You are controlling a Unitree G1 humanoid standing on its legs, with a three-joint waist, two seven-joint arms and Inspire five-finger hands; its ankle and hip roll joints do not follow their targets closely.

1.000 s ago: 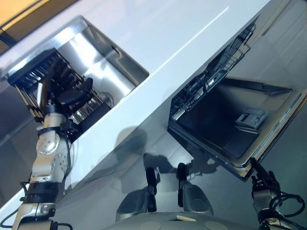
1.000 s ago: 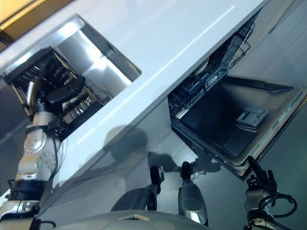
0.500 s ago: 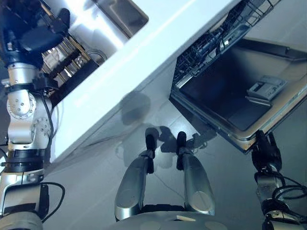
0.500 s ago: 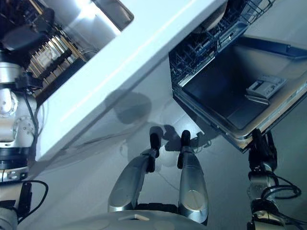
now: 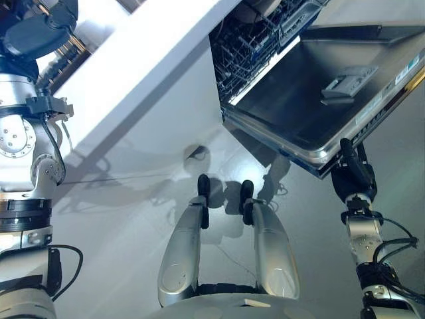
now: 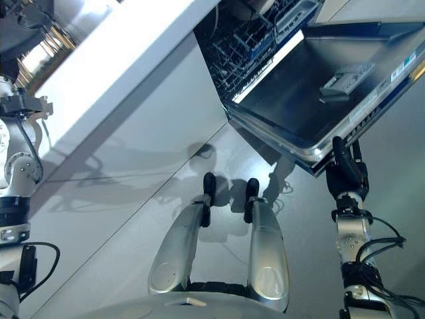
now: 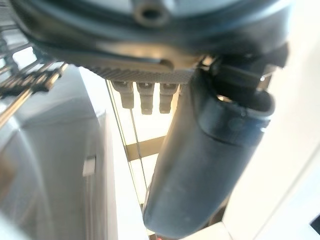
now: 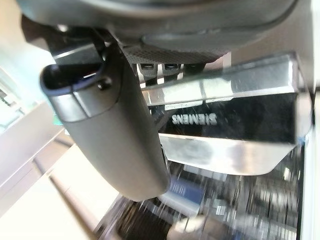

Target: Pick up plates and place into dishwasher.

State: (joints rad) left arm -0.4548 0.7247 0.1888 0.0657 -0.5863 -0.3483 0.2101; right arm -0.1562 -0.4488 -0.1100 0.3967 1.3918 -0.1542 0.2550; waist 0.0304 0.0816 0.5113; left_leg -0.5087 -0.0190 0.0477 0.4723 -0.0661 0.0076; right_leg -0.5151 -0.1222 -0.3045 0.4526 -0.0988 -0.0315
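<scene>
We see the white counter (image 5: 139, 60) running along the upper left, with the dishwasher (image 5: 265, 53) open beneath its right end. A second ago the sink took up the upper left of the head views; now the whole picture has shifted, so the camera has swung, not the things. That suggests we are turning from the sink toward the machine. The door (image 5: 319, 106) is partly raised, and the blue-wired lower rack (image 6: 249, 43) shows behind it.

The right hand (image 5: 352, 176) sits at the door's front edge; its wrist view shows straight fingers against the rim, holding nothing. The left hand (image 5: 36, 26) is raised at the counter's left end; its fingers are apart. We can make out a dish in the rack, but whether loading has begun, we cannot tell.
</scene>
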